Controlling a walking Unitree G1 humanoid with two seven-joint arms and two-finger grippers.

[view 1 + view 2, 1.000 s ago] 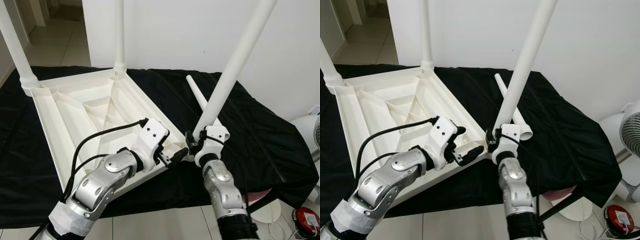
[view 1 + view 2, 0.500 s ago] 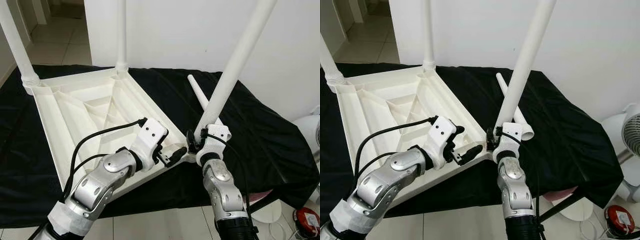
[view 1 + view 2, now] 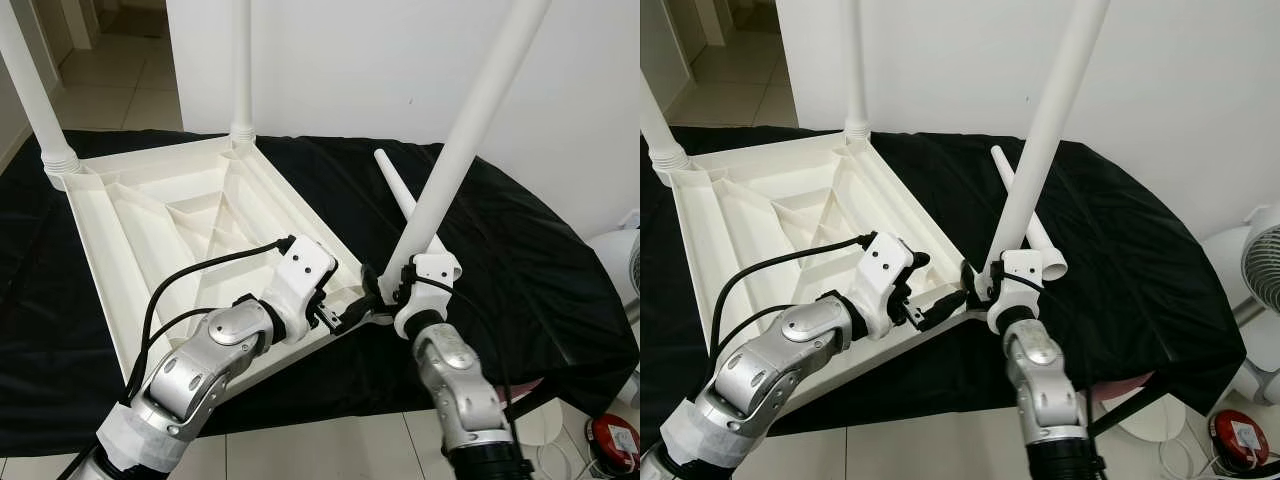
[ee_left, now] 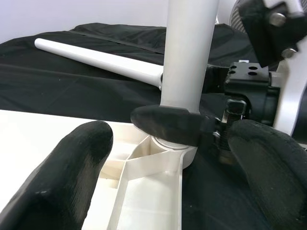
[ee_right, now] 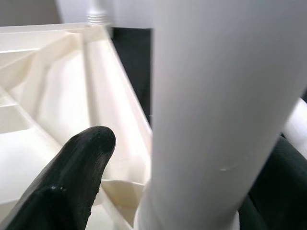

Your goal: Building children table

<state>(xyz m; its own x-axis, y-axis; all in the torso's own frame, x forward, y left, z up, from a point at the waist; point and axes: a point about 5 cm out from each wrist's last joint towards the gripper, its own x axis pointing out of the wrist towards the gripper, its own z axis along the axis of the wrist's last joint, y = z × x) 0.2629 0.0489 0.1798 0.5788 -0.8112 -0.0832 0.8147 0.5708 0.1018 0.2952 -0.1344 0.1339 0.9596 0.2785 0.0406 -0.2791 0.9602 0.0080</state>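
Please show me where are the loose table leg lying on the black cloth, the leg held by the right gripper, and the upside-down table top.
loose table leg [image 3: 397, 190], left eye view, mid shaft.
held leg [image 3: 462, 137], left eye view, mid shaft.
table top [image 3: 140, 215], left eye view, ribbed underside.
right gripper [image 3: 384, 287], left eye view, at the held leg's base.

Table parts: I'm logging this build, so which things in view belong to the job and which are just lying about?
Job:
upturned tabletop
leg in right gripper
two fitted legs
loose leg

Lying about:
fan
red object

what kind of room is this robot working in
Probably a room in a home: a tiled floor leading out to a hallway, a plain white wall, and a white electric fan standing beside the black cloth-covered work surface.
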